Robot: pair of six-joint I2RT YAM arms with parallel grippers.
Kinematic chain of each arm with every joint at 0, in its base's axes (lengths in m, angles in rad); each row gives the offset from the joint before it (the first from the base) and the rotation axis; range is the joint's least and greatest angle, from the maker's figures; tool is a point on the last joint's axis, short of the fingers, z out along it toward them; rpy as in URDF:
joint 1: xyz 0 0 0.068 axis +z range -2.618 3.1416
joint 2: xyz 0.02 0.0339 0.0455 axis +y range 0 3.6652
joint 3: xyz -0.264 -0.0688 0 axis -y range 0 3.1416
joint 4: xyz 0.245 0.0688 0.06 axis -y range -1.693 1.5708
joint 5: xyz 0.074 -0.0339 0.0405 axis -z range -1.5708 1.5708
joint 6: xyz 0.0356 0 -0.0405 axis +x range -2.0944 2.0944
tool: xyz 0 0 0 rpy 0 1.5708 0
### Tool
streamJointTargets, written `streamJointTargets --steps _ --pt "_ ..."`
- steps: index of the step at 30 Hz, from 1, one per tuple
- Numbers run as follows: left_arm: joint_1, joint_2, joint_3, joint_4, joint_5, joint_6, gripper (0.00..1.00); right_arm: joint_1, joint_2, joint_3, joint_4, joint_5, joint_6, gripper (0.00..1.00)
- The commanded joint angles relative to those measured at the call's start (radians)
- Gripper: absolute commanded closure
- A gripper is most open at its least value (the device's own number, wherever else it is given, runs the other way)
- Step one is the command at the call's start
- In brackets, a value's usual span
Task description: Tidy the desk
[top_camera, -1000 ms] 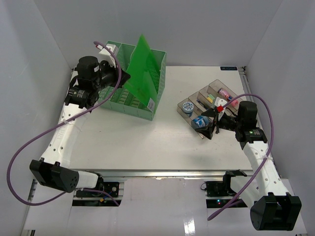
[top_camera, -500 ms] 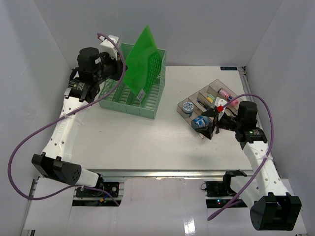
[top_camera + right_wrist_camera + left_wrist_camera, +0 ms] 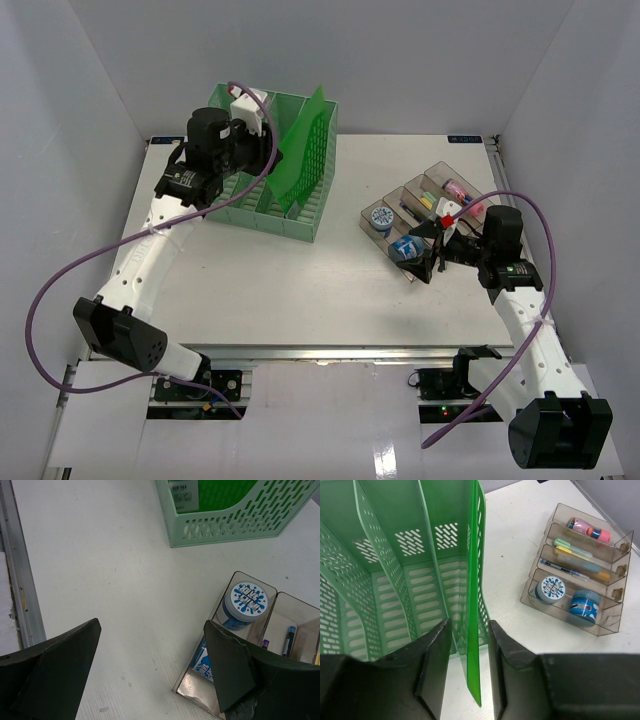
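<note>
plain white walls [image 3: 420,60] close the back, left and right of the frame around the white surface [image 3: 280,290]. a metal rail [image 3: 330,352] crosses the lower part; below it, possibly pale floor [image 3: 330,440]. light is soft, even.

One green rack [image 3: 272,214], one folder [image 3: 301,160], one clear tray [image 3: 619,610], two round tubs [image 3: 551,588]

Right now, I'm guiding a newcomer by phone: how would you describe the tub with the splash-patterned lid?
On the right half of the desk stands a clear tiered tray. Its compartment nearest the green file rack holds two tubs. Yours is the round tub with a white lid splashed blue; the other tub is mostly blue.
</note>
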Motion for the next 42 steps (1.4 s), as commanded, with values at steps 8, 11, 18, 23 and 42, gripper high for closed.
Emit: streamJointTargets --steps 8,11,18,23,42 --pt "-0.025 -0.098 0.030 0.091 -0.050 -0.042 0.10 -0.003 0.005 -0.007 0.022 0.006 -0.011 0.10" --pt "-0.025 -0.155 0.007 0.140 -0.119 -0.052 0.09 -0.003 0.008 -0.007 0.022 0.013 -0.013 0.10" --pt "-0.024 -0.412 -0.224 0.216 -0.145 -0.069 0.02 -0.014 0.027 0.007 0.033 0.082 0.034 0.10" --pt "-0.025 -0.655 -0.593 0.261 -0.099 -0.090 0.02 -0.032 0.055 0.040 0.040 0.221 0.159 0.10" --pt "-0.025 -1.221 -1.056 0.245 -0.189 -0.035 0.02 -0.264 -0.018 -0.048 0.215 0.457 0.389 0.10"
